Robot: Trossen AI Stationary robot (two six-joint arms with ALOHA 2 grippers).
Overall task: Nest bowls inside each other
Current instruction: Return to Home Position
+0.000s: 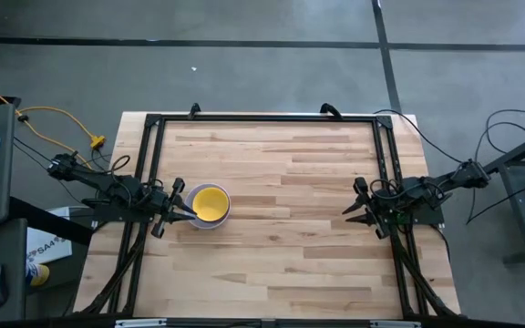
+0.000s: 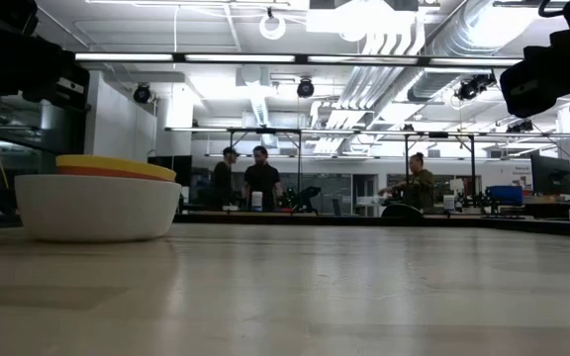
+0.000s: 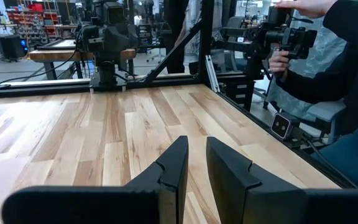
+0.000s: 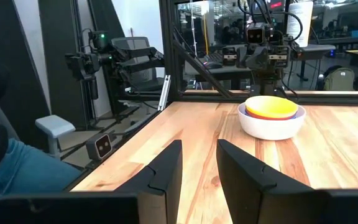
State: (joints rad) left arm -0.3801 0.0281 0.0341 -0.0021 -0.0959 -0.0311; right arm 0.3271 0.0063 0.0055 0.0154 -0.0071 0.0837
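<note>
Now both my arms are raised and drawn back at opposite sides of the tabletop, each reaching inward toward the middle. My left claw hovers above the left edge of the stack of bowls. My right claw is well apart from the stack, across the bare wood. Both claws are empty, with the fingers parted by a narrow gap.

From above, the stack reads as a yellow bowl nested inside a pale rim. The low view adds the side: the white bowl stands on the wood at the bottom, with the yellow rim peeking above it. My right wrist view looks past my right claw at the stack and shows a purple edge between yellow and white. My left wrist view faces away over my left claw, toward a person seated beside the tabletop.
</note>
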